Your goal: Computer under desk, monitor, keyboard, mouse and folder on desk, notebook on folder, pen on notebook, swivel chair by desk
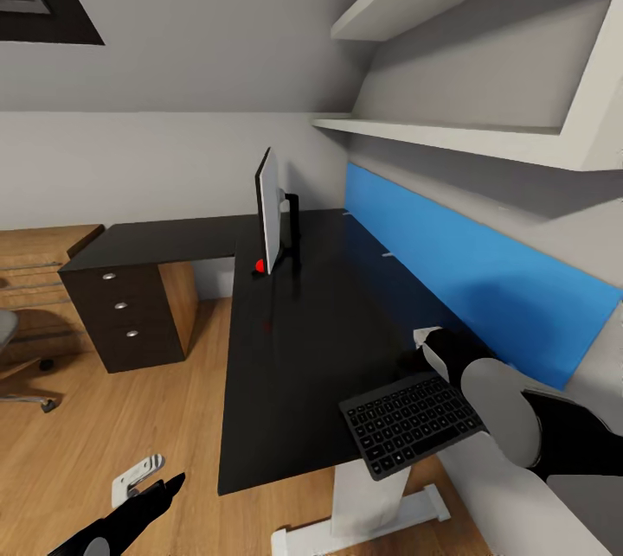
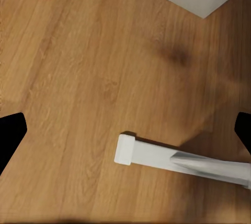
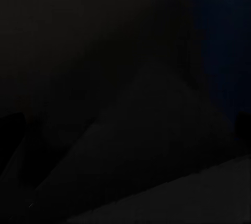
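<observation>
Setting keyboard (image 1: 412,423) at lower right onto surface (image 1: 294,348), right pincer (image 1: 430,347) seemingly clenched on it; next, sliding toward monitor (image 1: 268,212), then releasing.

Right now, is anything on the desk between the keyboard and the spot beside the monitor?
Nothing visible. The keyboard sits at the near end of the desk under the right arm, partly over the edge. The black top between it and the monitor looks bare, apart from the monitor's own stand.
</observation>
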{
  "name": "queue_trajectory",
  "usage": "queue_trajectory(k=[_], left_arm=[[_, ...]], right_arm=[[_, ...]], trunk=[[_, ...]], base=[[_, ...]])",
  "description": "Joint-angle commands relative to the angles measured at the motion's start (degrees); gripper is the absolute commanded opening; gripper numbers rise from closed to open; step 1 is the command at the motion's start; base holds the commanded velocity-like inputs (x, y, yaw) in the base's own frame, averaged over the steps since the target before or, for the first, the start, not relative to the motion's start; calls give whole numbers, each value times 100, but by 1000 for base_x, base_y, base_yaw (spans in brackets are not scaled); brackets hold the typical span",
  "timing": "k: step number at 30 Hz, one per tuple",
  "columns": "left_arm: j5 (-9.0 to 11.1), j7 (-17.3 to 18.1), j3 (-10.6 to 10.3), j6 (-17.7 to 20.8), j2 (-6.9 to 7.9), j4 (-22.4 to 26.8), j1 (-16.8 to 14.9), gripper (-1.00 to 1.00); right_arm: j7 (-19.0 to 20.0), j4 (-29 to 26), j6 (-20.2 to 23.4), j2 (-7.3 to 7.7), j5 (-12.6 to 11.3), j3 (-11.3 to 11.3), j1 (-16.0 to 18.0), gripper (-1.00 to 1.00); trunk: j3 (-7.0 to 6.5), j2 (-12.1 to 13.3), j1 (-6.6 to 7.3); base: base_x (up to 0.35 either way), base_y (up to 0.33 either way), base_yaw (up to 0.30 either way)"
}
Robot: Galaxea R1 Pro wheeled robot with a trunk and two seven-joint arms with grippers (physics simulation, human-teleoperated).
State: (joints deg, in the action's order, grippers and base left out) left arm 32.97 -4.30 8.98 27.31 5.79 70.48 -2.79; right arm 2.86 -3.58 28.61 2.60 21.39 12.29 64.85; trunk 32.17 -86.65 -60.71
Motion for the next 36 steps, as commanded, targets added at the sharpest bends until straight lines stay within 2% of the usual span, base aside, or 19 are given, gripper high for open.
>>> queue_trajectory(k=[1,19,31,36], left_arm=[[60,-45,-2,29,1,9,-2,100],[54,-45,-2,29,1,9,-2,100],[47,-53,-8,29,1,-46,-2,100],[40,-53,-10,29,-6,-79,-2,100]], right_arm=[[30,-11,31,-3,61,37,2,100],[37,3,22,-21,66,31,2,100],[40,96,-26,-29,37,30,2,100],[28,86,-258,-24,34,36,2,100]], trunk=[[6,-3,1],[6,-3,1],[6,-3,1],[6,-3,1]], base=[[-20,0,0],[-23,0,0],[-100,81,0],[-7,6,0]])
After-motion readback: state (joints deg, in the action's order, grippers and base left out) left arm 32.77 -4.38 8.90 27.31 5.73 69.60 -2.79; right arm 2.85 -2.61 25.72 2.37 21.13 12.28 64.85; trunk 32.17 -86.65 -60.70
